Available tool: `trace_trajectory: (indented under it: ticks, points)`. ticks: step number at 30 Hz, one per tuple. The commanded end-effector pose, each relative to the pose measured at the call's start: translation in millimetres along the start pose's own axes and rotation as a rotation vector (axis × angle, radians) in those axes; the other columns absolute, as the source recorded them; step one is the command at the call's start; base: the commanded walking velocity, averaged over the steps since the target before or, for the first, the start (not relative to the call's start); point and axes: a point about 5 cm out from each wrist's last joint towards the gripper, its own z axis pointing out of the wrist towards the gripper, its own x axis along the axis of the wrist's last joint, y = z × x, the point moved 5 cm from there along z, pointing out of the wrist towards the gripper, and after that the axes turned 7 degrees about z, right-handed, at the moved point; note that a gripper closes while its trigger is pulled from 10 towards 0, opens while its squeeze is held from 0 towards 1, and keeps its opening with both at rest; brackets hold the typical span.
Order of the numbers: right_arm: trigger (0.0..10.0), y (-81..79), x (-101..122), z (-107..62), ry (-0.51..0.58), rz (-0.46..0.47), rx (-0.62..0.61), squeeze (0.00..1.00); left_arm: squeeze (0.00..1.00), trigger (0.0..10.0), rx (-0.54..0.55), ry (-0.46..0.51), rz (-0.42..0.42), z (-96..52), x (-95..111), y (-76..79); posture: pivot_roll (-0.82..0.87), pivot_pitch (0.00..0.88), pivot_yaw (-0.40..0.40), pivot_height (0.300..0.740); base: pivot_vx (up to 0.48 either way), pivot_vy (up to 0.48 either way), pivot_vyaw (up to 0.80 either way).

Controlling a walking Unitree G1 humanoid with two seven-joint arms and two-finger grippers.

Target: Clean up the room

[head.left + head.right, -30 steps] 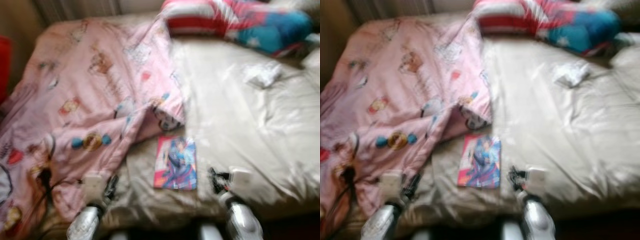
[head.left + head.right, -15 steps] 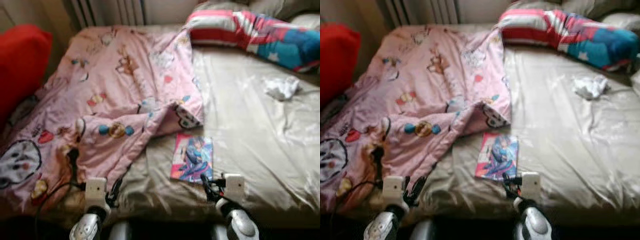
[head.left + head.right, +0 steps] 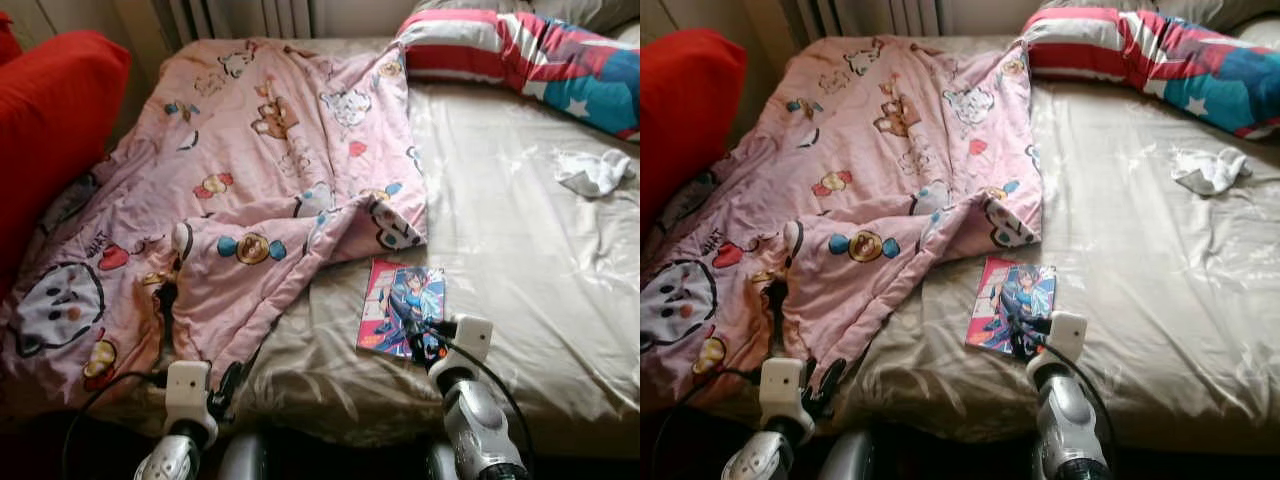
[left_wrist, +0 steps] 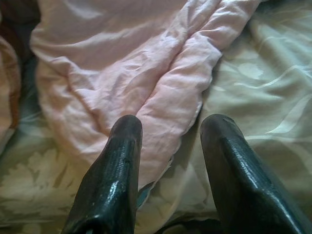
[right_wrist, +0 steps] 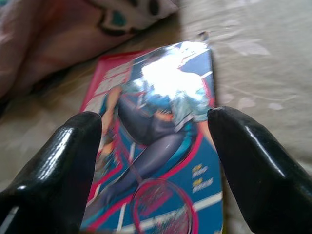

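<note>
**Right gripper spread over the magazine on the bed**

The bed wears a beige sheet, a pink cartoon quilt heaped across its left half; a red cushion sits at left, a striped pillow at the head; the magazine lies flat just beside the quilt's edge; the right gripper hovers over it, fingers apart; the left gripper, fingers parted, sits at the quilt's fold; a white sock lies near the pillow.

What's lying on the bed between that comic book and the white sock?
Nothing but bare beige sheet, wrinkled and sunlit. The left eye view shows the stretch from the magazine to the crumpled white sock with no other item on it.
</note>
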Motion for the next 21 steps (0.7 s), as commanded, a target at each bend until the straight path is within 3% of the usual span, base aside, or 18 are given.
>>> trace_trajectory:
  ticks: [1, 2, 3, 9, 12, 13, 14, 21]
  points:
    - [10.0, 13.4, -12.9, -3.4, -0.049, 0.084, -0.075, 0.01, 0.00, 10.0, 0.003, -0.040, 0.019, -10.1, -9.3, -5.5, 0.07, 0.330, 0.068, 0.586, 0.000, 0.000, 0.00]
    - [10.0, 15.9, -12.0, -2.6, -0.050, 0.110, -0.088, 0.67, 0.00, 10.0, 0.004, -0.042, 0.021, -11.4, -9.6, -6.0, 0.07, 0.330, 0.068, 0.586, 0.000, 0.000, 0.00]
    - [10.0, 18.2, -11.5, -2.1, -0.052, 0.132, -0.099, 1.00, 0.00, 10.0, 0.004, -0.045, 0.022, -12.6, -10.1, -6.4, 0.07, 0.336, 0.070, 0.586, 0.000, 0.000, 0.00]
    - [10.0, 29.1, -16.3, -4.8, -0.067, 0.176, -0.145, 1.00, 0.00, 10.0, -0.002, -0.063, 0.030, -21.1, -12.9, -7.2, 0.09, 0.359, 0.083, 0.586, 0.000, 0.000, 0.00]
    - [10.0, 37.7, -21.9, -8.2, -0.072, 0.286, -0.197, 1.00, 0.00, 10.0, -0.005, -0.066, 0.036, -23.9, -11.7, -8.7, 0.09, 0.372, 0.089, 0.586, 0.000, 0.000, 0.00]
    - [10.0, 36.9, -22.5, -8.4, -0.073, 0.290, -0.189, 0.81, 0.00, 10.0, -0.005, -0.066, 0.037, -24.5, -11.4, -9.1, 0.10, 0.377, 0.093, 0.586, 0.000, 0.000, 0.00]
    - [10.0, 32.9, -25.7, -8.6, -0.088, 0.281, -0.162, 0.00, 0.00, 10.0, -0.007, -0.067, 0.041, -25.7, -10.9, -9.7, 0.10, 0.379, 0.096, 0.586, 0.000, 0.000, 0.00]
    - [10.0, 16.1, -43.0, -11.1, -0.159, 0.339, -0.076, 0.00, 0.00, 10.0, -0.010, -0.074, 0.053, -30.1, -9.5, -12.4, 0.12, 0.382, 0.107, 0.586, 0.000, 0.000, 0.00]
